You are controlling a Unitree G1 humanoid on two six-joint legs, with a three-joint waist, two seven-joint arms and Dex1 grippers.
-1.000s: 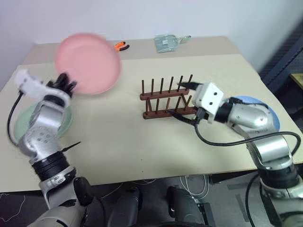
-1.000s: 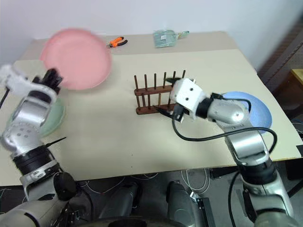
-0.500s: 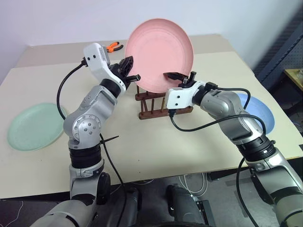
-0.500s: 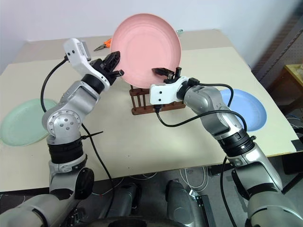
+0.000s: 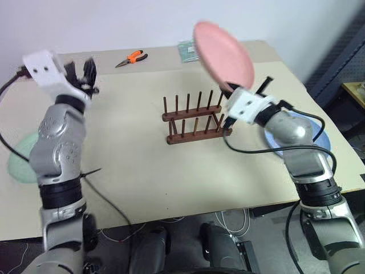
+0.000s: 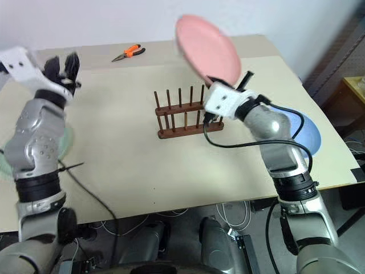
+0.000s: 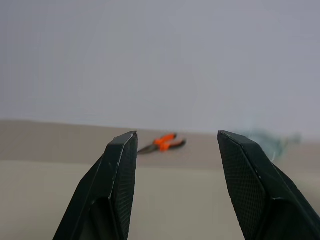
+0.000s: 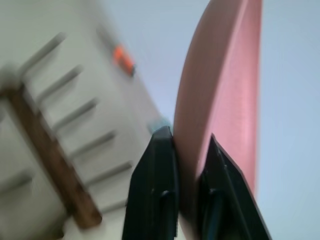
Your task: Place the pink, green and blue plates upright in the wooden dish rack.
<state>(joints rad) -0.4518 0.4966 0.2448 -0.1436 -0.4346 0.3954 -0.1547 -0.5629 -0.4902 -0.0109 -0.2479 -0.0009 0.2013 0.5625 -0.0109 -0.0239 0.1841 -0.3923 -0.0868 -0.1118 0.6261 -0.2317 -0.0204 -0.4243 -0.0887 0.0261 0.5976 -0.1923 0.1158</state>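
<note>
My right gripper [image 8: 188,136] is shut on the lower rim of the pink plate [image 5: 223,50]. It holds the plate tilted in the air, above and just right of the wooden dish rack [image 5: 194,120], whose pegs stand bare. Far off at the table's left, my left gripper [image 5: 83,67] is raised, open and empty, with a wide gap between its fingers [image 7: 120,165]. The green plate [image 5: 16,162] lies flat at the left edge, partly behind my left arm. The blue plate [image 6: 305,132] lies flat at the right, partly behind my right arm.
Orange-handled pliers [image 5: 130,57] and a teal packet [image 5: 185,50] lie near the table's far edge. The table's right edge runs close behind the blue plate.
The left gripper let go of the pink plate, opened and swung back to the left. The right gripper shut on the plate's rim and carried it to the right of the rack.
</note>
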